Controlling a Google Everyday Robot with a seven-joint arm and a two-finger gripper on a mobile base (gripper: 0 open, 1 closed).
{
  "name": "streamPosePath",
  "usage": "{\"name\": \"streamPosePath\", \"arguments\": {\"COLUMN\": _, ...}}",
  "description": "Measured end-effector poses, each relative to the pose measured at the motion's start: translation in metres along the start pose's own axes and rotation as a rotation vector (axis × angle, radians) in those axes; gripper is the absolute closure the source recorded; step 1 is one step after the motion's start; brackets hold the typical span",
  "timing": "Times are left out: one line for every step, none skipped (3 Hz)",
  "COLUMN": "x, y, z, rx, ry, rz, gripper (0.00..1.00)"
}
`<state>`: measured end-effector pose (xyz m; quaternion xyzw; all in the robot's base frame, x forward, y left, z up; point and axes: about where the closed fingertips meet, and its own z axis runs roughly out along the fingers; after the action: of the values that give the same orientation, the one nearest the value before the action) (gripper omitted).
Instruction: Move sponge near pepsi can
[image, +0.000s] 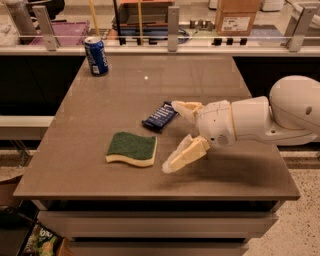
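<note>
The sponge, dark green on top with pale yellow foam below, lies flat on the brown table near its front left. The pepsi can, blue with a silver rim, stands upright at the table's far left corner, far from the sponge. My gripper comes in from the right on a white arm, just right of the sponge and a little above the table. Its two pale fingers are spread wide apart and hold nothing.
A dark blue snack bar wrapper lies flat between the sponge and my upper finger. A glass rail with metal posts runs behind the table's far edge. The table's front edge is close below the sponge.
</note>
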<state>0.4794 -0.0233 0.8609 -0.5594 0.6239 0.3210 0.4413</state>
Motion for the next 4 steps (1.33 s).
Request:
{"name": "streamPosePath", "arguments": {"x": 0.003, "y": -0.002, "z": 0.022, "rx": -0.031, "ry": -0.017, "rz": 0.005, "gripper": 0.0}}
{"name": "streamPosePath", "arguments": {"x": 0.006, "y": 0.003, "z": 0.041, "rx": -0.06, "ry": -0.037, "rz": 0.012, "gripper": 0.0}}
{"name": "streamPosePath", "arguments": {"x": 0.009, "y": 0.013, "z": 0.059, "rx": -0.085, "ry": -0.063, "rz": 0.021, "gripper": 0.0}}
{"name": "streamPosePath", "arguments": {"x": 0.01, "y": 0.025, "z": 0.073, "rx": -0.108, "ry": -0.089, "rz": 0.026, "gripper": 0.0}}
